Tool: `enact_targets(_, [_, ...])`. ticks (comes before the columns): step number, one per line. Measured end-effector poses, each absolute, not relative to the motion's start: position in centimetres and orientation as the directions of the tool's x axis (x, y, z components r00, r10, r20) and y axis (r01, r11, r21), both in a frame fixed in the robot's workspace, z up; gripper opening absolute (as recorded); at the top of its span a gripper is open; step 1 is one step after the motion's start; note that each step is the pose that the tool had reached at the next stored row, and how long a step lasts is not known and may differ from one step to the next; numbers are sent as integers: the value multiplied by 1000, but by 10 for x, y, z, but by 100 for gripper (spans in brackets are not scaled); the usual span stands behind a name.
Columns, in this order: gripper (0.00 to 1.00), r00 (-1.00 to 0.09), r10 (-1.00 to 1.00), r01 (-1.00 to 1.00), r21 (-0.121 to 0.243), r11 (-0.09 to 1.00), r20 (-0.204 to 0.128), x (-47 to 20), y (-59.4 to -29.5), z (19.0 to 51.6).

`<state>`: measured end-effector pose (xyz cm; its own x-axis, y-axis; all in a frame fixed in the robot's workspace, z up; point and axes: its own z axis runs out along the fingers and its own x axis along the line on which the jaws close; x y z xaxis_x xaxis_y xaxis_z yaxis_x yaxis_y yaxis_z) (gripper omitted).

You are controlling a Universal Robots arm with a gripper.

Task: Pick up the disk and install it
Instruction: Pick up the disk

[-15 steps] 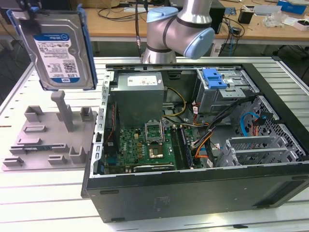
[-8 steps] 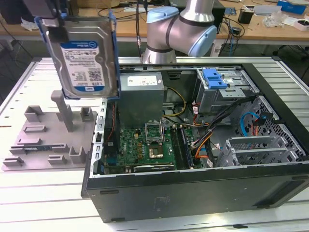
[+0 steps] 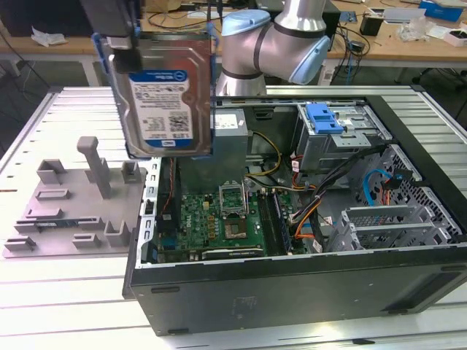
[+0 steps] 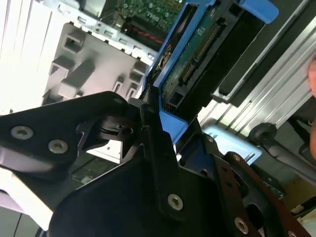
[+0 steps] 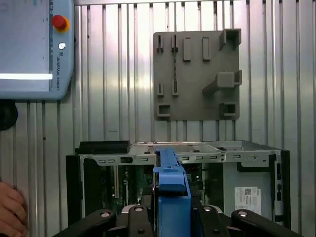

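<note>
Up close, the disk point(image 3: 169, 95) hangs in the air, standing upright with its label facing out. The gripper point(image 4: 165, 116) has its jaws shut tight on the disk's blue frame. The disk is high over the table, near the open computer point(image 3: 292, 240) and the grey holder point(image 3: 80, 204). A hand point(image 5: 10, 212) lies on the table.

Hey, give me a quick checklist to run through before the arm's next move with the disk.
1. Grip on disk: ok, gripper is shut on it.
2. Disk off the grey fixture plate: ok, held upright in the air.
3. Computer case open: ok, insides exposed.
4. Drive cage free: cannot tell.
5. People clear: not ok, a hand is beside the case.
</note>
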<state>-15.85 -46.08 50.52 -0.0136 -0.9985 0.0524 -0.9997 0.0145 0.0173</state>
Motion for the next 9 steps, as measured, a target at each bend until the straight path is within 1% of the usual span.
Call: enact_targets(9, [36, -13, -999, -1000, 18, 14, 52, -104, -489, 505])
